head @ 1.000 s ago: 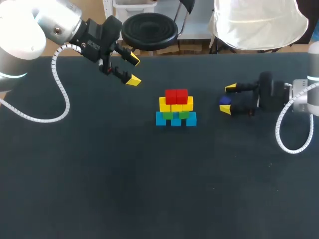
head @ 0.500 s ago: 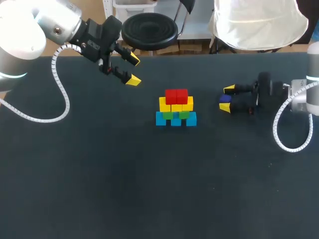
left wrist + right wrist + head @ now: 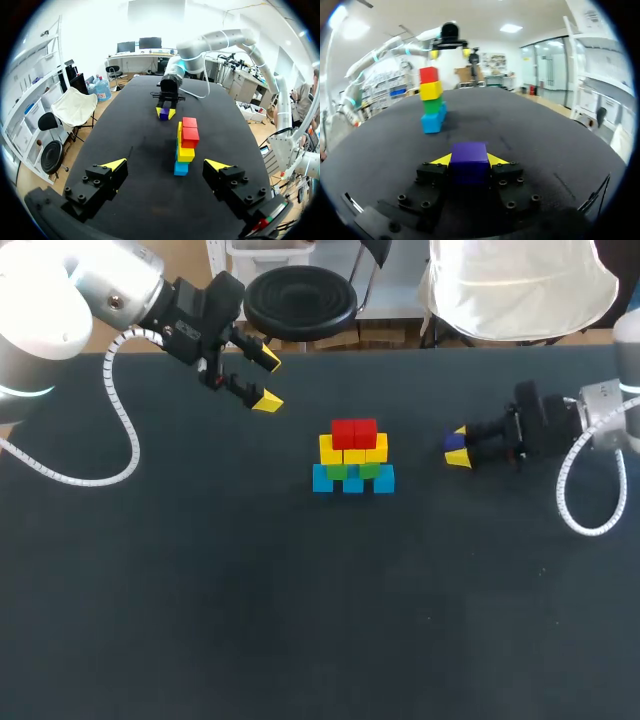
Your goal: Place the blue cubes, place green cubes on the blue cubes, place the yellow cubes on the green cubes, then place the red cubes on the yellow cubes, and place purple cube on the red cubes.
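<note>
blue cubes (image 3: pixel 353 481) 3 | right hand (image 3: pixel 458 446) holds 1 purple cube (image 3: pixel 469 156) | left hand (image 3: pixel 268 381) wide

Three blue cubes (image 3: pixel 353 481) sit side by side in a row on the dark bench (image 3: pixel 300 620), around its middle and somewhat nearer the far edge. Green cubes (image 3: pixel 352 470) rest on them, a row of yellow cubes (image 3: pixel 330 450) lies across the green, and two red cubes (image 3: pixel 354 432) stand touching on top, all square and upright. The purple cube (image 3: pixel 455 442) is well apart from this stack, toward the bench's right edge, level and clamped on two sides between the right fingers (image 3: pixel 442 160); whether it touches the bench cannot be told.
</note>
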{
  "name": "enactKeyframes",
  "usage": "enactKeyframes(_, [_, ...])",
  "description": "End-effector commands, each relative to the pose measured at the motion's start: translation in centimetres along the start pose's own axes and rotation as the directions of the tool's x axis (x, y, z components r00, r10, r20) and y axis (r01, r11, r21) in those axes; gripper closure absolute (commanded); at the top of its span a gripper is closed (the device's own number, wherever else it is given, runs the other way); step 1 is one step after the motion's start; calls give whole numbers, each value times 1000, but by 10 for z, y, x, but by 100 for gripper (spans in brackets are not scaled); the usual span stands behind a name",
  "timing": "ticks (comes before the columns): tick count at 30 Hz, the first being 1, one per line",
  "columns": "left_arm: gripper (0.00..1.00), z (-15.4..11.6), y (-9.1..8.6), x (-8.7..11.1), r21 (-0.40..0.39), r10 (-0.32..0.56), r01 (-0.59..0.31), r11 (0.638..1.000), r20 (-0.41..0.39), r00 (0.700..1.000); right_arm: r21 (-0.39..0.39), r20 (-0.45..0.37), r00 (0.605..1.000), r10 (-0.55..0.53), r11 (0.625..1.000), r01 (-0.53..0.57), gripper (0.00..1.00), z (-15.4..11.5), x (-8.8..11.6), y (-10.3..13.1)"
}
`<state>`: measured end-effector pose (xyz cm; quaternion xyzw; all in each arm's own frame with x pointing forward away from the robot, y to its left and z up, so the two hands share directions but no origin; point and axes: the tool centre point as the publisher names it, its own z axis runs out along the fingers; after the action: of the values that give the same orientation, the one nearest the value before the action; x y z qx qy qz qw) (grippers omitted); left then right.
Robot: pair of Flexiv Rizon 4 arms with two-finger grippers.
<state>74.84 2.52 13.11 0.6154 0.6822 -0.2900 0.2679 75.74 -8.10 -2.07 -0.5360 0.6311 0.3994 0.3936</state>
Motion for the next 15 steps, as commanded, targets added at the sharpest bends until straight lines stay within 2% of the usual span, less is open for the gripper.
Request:
enactKeyframes(1, [0,0,1,0,3,1,-1,1000,-2,1000,-87,-27,999,-38,996,36,100,-9,-4,4])
enactKeyframes(6, [0,0,1,0,3,1,-1,1000,-2,1000,-90,-44,997,-63,994,59,100,-9,-3,22])
enactKeyframes(11, [0,0,1,0,3,1,-1,1000,-2,1000,-60,-6,998,-55,997,55,95,-4,5,30])
enactKeyframes(15, [0,0,1,0,3,1,-1,1000,-2,1000,-78,2,998,-57,995,57,91,-2,7,37])
